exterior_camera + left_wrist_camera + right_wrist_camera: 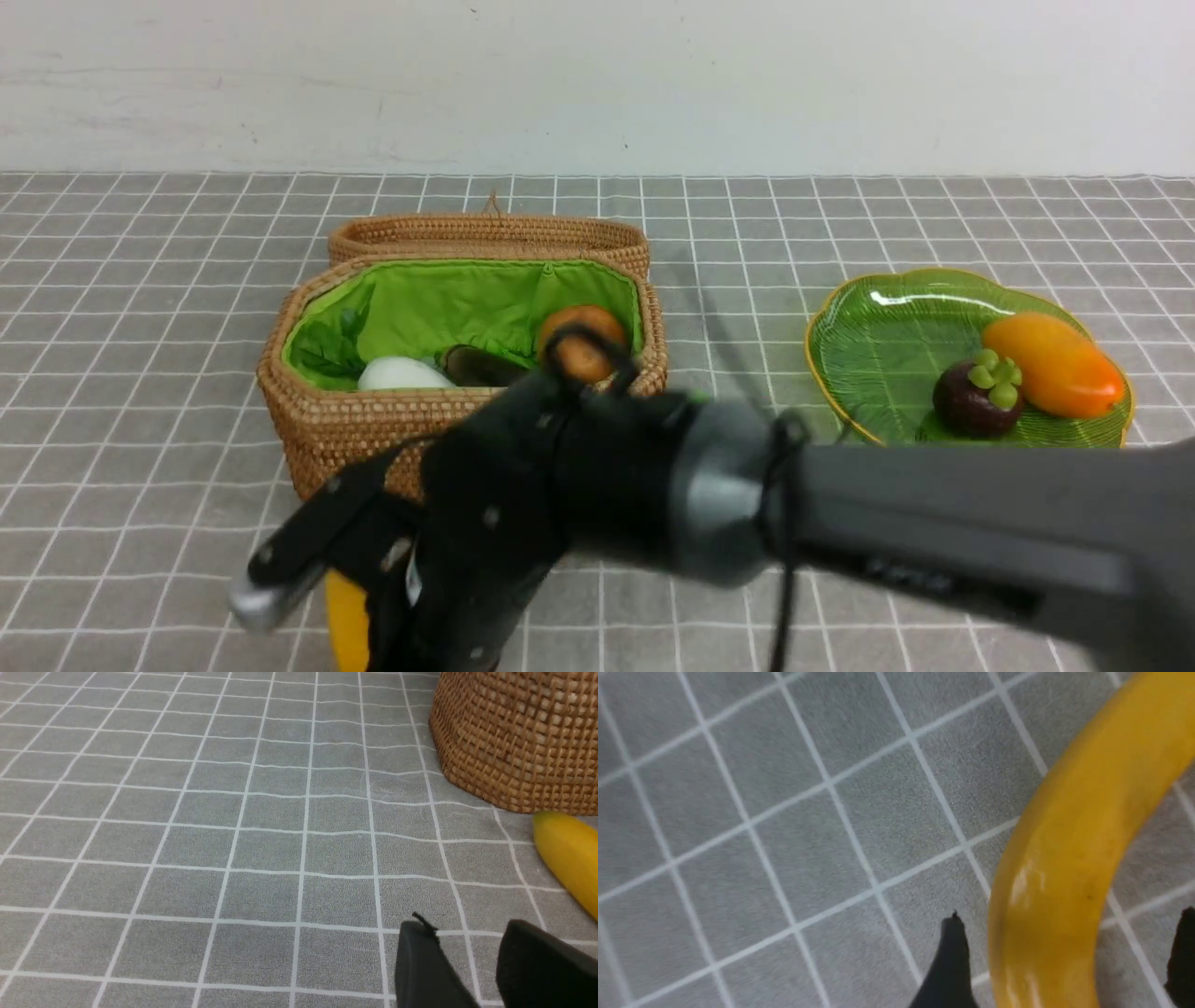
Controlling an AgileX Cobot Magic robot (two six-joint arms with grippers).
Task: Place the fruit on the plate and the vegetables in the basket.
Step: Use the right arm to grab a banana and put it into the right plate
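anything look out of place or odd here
Only the banana: it lies on the grey cloth in front of the basket, not on the plate with the mango and mangosteen. The right gripper straddles it with jaws open.

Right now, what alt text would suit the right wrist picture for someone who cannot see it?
A curved yellow banana lies on a grey cloth with a white grid, between the two dark fingertips of the open right gripper, not yet gripped.
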